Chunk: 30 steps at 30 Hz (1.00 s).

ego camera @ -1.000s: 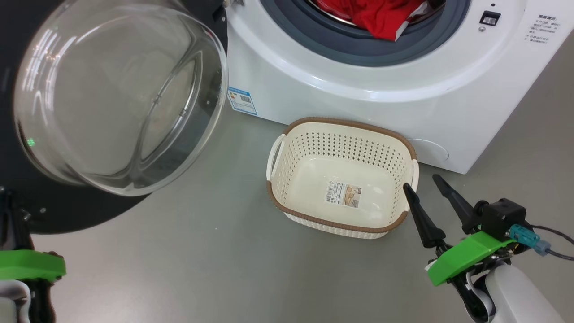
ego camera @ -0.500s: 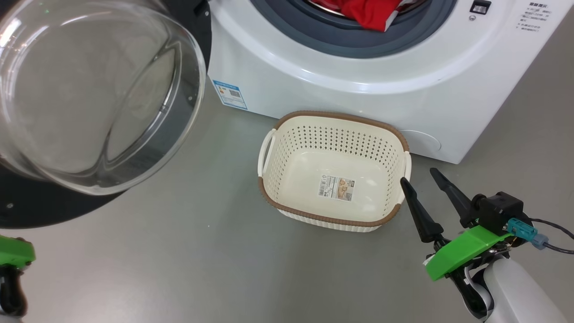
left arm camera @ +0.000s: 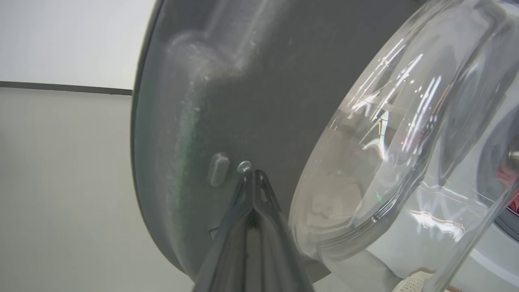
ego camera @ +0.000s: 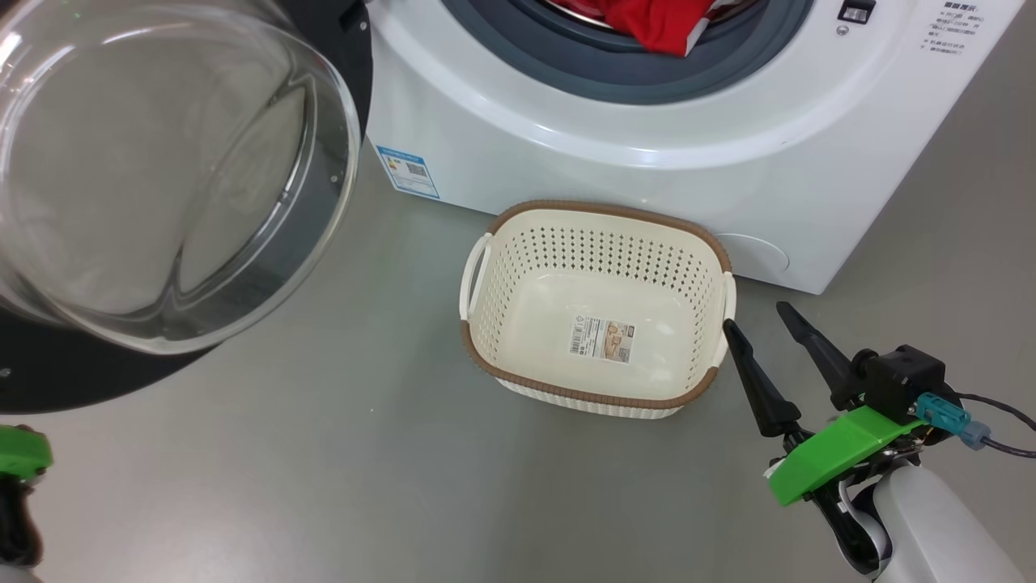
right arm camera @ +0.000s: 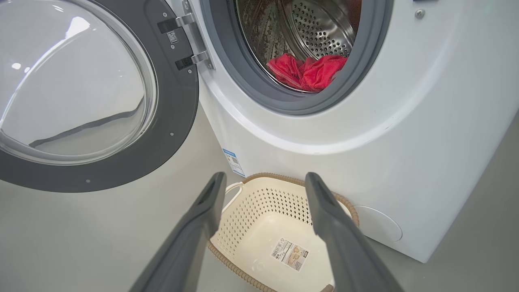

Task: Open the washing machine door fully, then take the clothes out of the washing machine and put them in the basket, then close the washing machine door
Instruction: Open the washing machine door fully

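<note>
The washing machine (ego camera: 647,138) stands at the back with its door (ego camera: 162,178) swung out to the left, glass bowl facing me. Red clothes (ego camera: 647,20) lie in the drum, bunched low at the opening (right arm camera: 310,73). The cream basket (ego camera: 599,209) sits empty on the floor before the machine. My right gripper (ego camera: 757,317) hovers open just right of the basket, and its fingers frame the basket's far rim in the right wrist view (right arm camera: 265,178). My left gripper (left arm camera: 253,174) is shut, its tip against the door's dark inner face by a small screw.
Grey floor spreads before the machine and around the basket. The open door (right arm camera: 178,121) overhangs the floor at the left. A blue sticker (ego camera: 409,172) marks the machine's lower left corner. My left arm's green mount (ego camera: 18,452) shows at the lower left edge.
The head camera has shifted, so the whole scene sits further left. The door appears swung slightly wider, and my left arm's green mount has slid toward the left edge. The right gripper holds still.
</note>
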Available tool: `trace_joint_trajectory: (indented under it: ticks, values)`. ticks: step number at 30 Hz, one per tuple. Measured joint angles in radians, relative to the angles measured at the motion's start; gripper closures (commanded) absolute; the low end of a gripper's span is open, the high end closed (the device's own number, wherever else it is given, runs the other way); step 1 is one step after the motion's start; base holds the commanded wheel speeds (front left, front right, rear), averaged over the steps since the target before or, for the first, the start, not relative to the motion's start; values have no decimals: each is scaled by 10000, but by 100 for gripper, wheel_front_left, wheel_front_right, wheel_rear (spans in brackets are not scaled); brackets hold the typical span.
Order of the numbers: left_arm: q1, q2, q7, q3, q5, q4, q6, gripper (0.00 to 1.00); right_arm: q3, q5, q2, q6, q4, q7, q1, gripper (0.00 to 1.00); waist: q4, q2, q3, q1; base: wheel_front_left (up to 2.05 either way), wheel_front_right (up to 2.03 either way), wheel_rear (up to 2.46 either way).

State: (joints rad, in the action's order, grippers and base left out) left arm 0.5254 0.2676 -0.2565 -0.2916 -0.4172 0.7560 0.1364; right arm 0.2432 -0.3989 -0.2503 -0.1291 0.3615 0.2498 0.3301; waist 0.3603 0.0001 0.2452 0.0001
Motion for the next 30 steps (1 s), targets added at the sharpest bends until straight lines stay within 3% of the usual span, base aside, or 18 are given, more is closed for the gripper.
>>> trace_joint_trajectory:
  ticks: [10,13,15,30]
  values:
    - [-489,-311,0,290,-205,-600,-4,100,-8,-2,0,0,8,0,-3,0,129,0,-228,0,0,0,0]
    - [-809,-462,0,403,-299,-878,-4,60,-8,-2,2,0,13,0,-7,0,160,0,-334,0,0,0,0]
    - [-1052,-560,0,541,-453,-1137,-6,2,-4,-2,6,0,15,0,-13,0,171,0,-419,-1,0,0,0]
    - [-2921,-867,0,2138,-1089,-3141,-8,0,-48,-19,140,0,-69,0,-227,0,-198,0,-894,0,0,0,0]
